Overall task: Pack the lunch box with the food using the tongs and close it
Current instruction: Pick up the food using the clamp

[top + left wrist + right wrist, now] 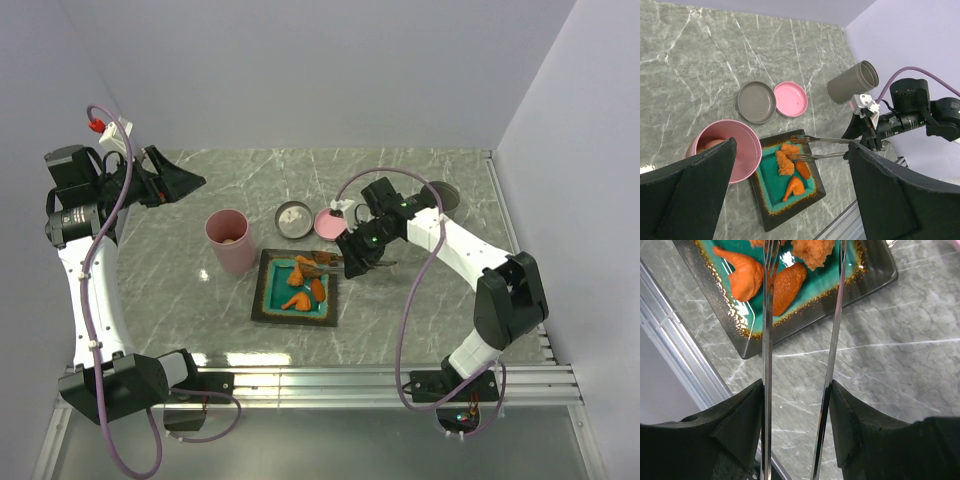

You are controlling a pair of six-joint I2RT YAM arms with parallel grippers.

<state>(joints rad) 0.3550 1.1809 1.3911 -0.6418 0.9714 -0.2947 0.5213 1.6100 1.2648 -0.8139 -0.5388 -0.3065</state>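
Note:
The pink lunch box (230, 243) (733, 150) stands upright left of the plate, with a pale ball (709, 146) inside. Its pink lid (329, 222) (791, 98) lies behind the plate. Orange fried food (304, 284) (785, 161) (745, 276) lies on the teal plate (272, 305) (771, 212). My right gripper (357, 258) (796, 390) is partly closed around the silver tongs (330, 262) (827, 147) (767, 335). Their arms stand apart, with the tips over the food at the plate's right end. My left gripper (178, 181) (792, 149) hangs open and empty, high at the back left.
A grey round dish (293, 217) (756, 102) sits beside the pink lid. A grey cylinder (444, 194) (854, 81) stands at the back right. A metal rail (400, 380) runs along the table's near edge, close to the plate.

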